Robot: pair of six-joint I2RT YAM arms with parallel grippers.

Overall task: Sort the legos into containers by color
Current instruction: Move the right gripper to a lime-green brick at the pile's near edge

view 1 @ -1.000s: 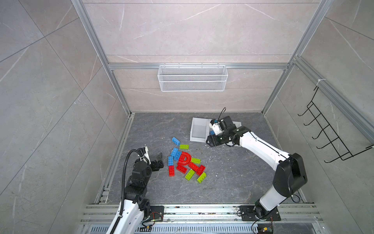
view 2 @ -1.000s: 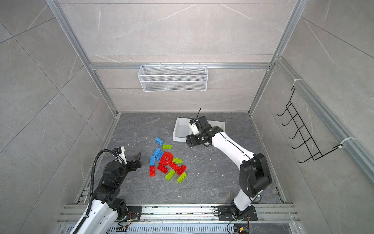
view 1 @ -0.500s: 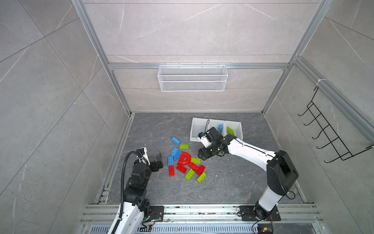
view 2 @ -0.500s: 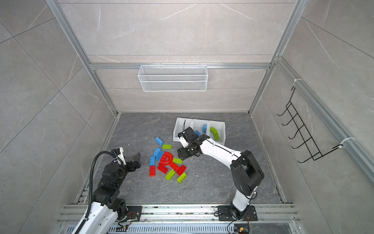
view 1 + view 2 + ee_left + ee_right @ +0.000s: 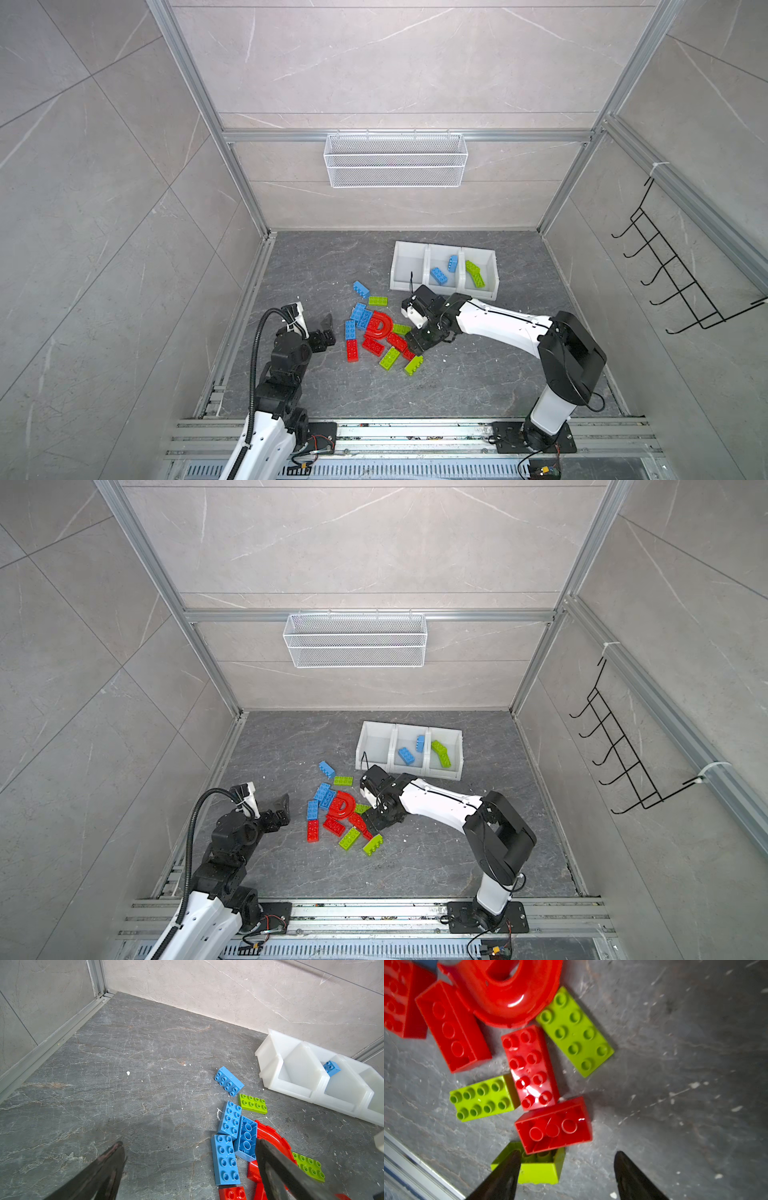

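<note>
- The left gripper (image 5: 328, 329) hovers over bare worktop (image 5: 316, 266) just left of the pile. Its jaws are spread wide with nothing between them.
- The loose legos (image 5: 376, 332) lie in a tight cluster in the middle of the worktop. A lone blue brick (image 5: 361, 289) sits at the far edge and three more blue ones are on the left side. The red arch (image 5: 379, 326) is in the centre, with red and lime green bricks beside and in front of it.
- The right gripper (image 5: 566, 1154) is low over the cluster's right edge, jaws parted and holding nothing. An upturned red brick (image 5: 553, 1128) lies just ahead of the gap. It touches a lime green brick (image 5: 537, 1167), which one finger overlaps in the right wrist view.
- The containers (image 5: 409, 249) stand in a row behind the pile and to its right. The middle one holds two blue bricks (image 5: 439, 275) and the right one holds green bricks (image 5: 474, 273).
</note>
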